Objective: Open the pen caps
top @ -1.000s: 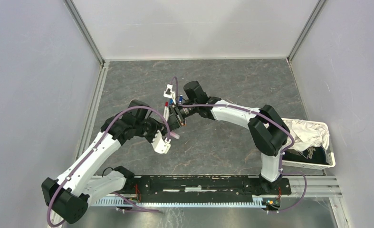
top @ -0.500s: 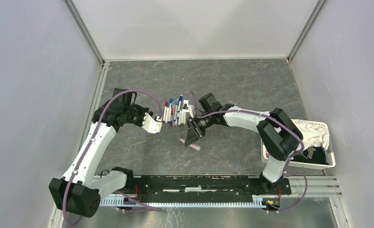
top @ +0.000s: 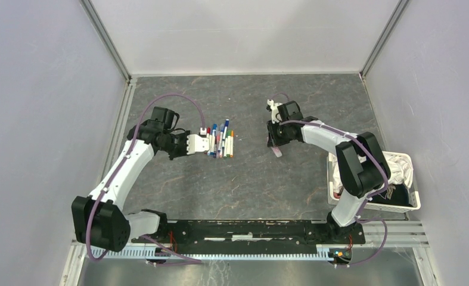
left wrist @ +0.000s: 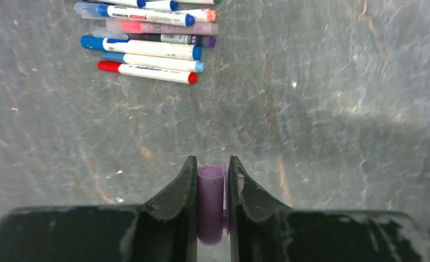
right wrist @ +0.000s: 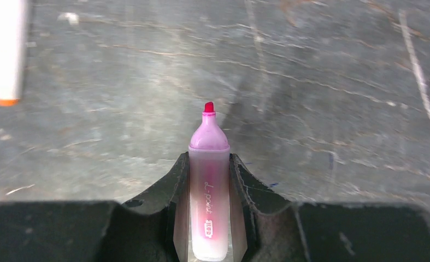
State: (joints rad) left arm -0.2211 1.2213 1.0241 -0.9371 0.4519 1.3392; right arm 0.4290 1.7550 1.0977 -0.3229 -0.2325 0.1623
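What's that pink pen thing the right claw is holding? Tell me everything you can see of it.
It is a thick highlighter, uncapped: a small red tip on a pink tapered shoulder and a pale, frosted plastic barrel with printed lettering. The right gripper clamps its barrel between two dark fingers, tip pointing away.

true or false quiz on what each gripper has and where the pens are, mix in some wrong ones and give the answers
1. The right gripper grips a pink marker with its tip bare. True.
2. The left gripper is empty. False: it is shut on a purple cap.
3. The other pens lie side by side on the table. True.
4. The basket holds pens. False: it holds white cloth.
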